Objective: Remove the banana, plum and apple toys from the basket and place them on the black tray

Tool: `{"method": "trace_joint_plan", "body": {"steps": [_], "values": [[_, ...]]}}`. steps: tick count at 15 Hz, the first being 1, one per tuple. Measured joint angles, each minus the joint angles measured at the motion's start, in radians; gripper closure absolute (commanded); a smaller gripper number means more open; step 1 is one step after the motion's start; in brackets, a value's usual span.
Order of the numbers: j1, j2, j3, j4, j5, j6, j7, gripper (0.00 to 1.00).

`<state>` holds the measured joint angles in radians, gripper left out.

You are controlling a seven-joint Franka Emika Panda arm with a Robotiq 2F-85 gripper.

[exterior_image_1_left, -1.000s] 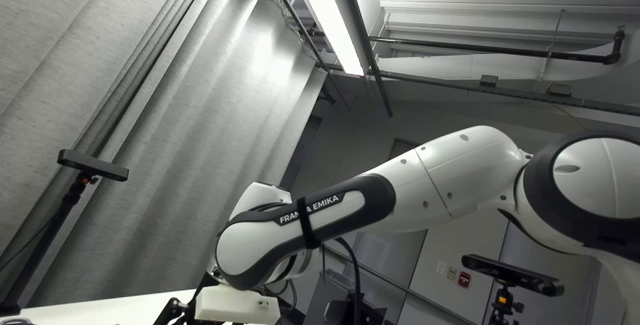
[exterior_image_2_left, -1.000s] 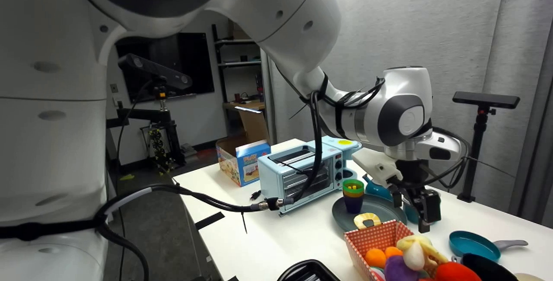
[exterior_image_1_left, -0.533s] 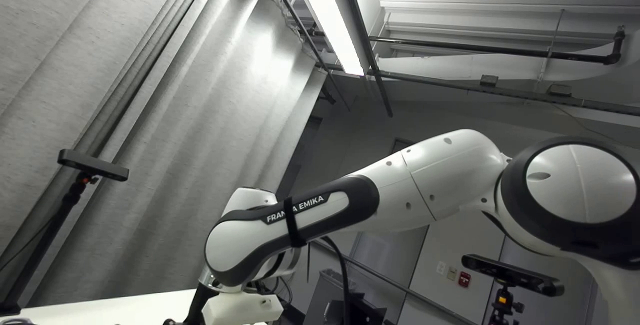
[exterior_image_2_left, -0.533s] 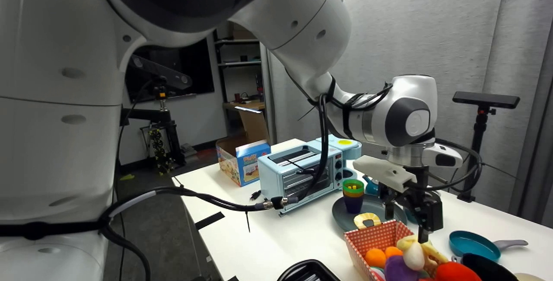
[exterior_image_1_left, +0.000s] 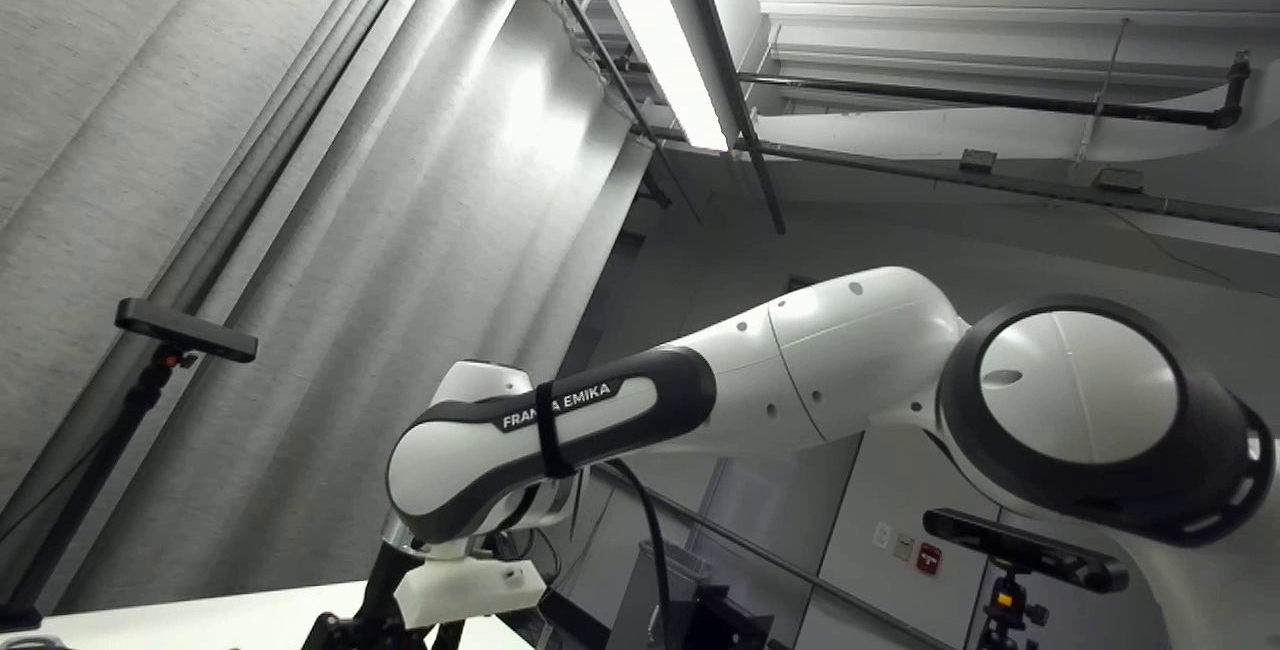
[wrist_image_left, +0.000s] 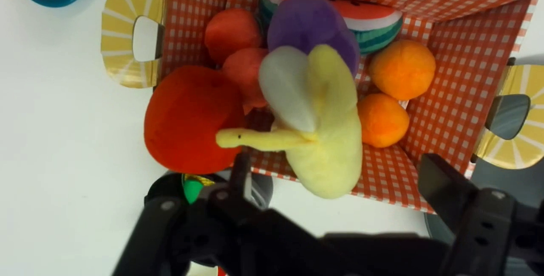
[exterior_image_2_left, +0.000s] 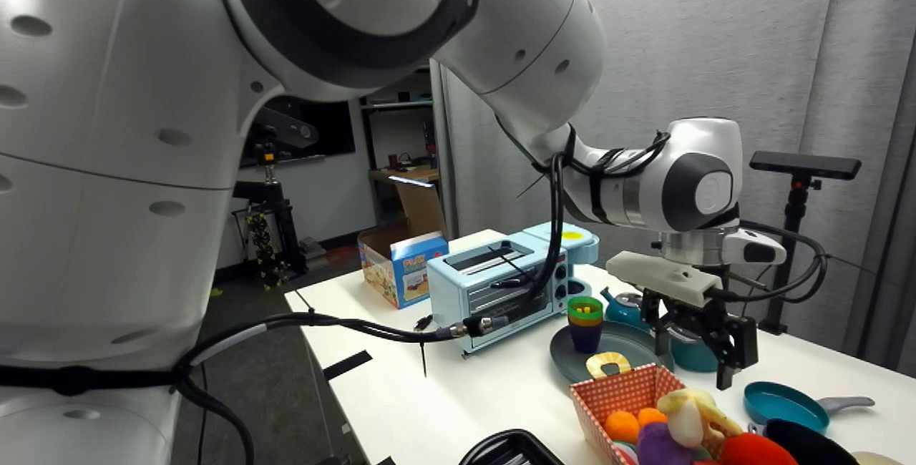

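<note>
The whole job looks left to do: banana, plum and apple are all in the gingham basket.

I see the gripper hanging near the basket, jaws parted, holding nothing. The peeled plush banana tops the pile and, from above, partly hides the purple toy I take for the plum; the big red one is probably the apple. Only part of the black tray shows, awaiting all three.
</note>
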<state>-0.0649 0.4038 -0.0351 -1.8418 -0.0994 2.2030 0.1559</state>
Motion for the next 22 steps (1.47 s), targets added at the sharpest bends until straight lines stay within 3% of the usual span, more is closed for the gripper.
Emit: {"method": "trace_joint_plan", "body": {"steps": [8, 9, 11, 12, 17, 22], "values": [[0.001, 0.101, -0.001, 0.052, 0.000, 0.000, -0.014, 0.00], [0.001, 0.111, -0.001, 0.057, 0.000, 0.000, -0.015, 0.04], [0.001, 0.124, -0.001, 0.063, 0.000, 0.000, -0.015, 0.14], [0.001, 0.128, -0.001, 0.066, 0.000, 0.000, -0.015, 0.31], [0.001, 0.132, -0.012, 0.068, 0.000, -0.001, -0.015, 0.70], [0.001, 0.103, -0.020, 0.054, 0.002, -0.001, -0.015, 1.00]]}}
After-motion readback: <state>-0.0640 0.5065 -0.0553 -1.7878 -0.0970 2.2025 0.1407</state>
